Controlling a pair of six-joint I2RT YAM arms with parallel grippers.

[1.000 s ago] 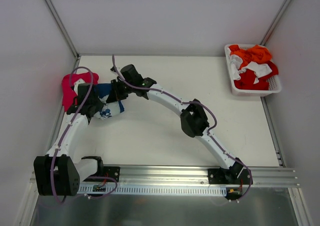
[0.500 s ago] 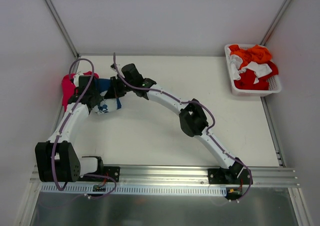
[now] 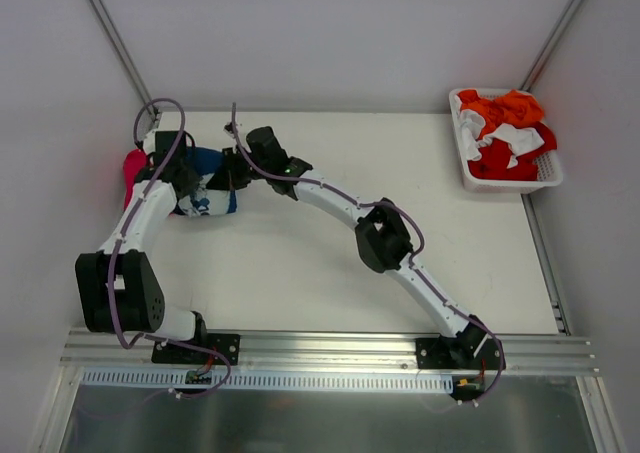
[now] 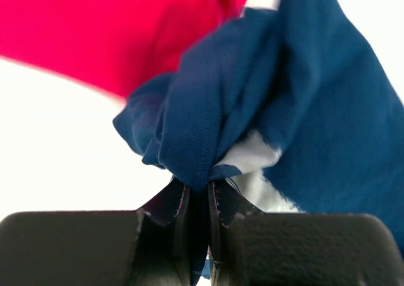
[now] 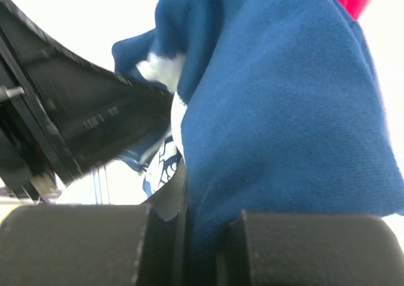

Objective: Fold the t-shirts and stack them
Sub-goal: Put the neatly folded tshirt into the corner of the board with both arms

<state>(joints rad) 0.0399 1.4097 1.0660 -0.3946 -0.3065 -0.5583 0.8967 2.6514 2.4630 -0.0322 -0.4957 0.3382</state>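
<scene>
The navy blue t-shirt [image 3: 207, 163], with a white print, hangs bunched between both arms at the table's far left. My left gripper [image 4: 199, 194] is shut on a gathered fold of the navy blue t-shirt [image 4: 303, 103]. The right gripper [image 5: 199, 201] is shut on another part of the same shirt [image 5: 284, 122], just right of the left one. Behind them the pinkish-red t-shirt [image 3: 133, 168] lies against the left wall; it also shows as pinkish-red cloth [image 4: 107, 27] in the left wrist view. In the top view the left gripper [image 3: 183, 178] and the right gripper [image 3: 228, 173] are close together.
A white basket [image 3: 548, 178] with orange, red and white clothes sits at the far right corner. The left wall and its metal post [image 3: 115, 43] stand close to both grippers. The right arm's elbow [image 3: 378, 238] hangs over the middle of the table.
Both grippers have carried the navy shirt farther back and left, toward the pinkish-red shirt. The left arm has stretched out and now covers more of the red cloth.
</scene>
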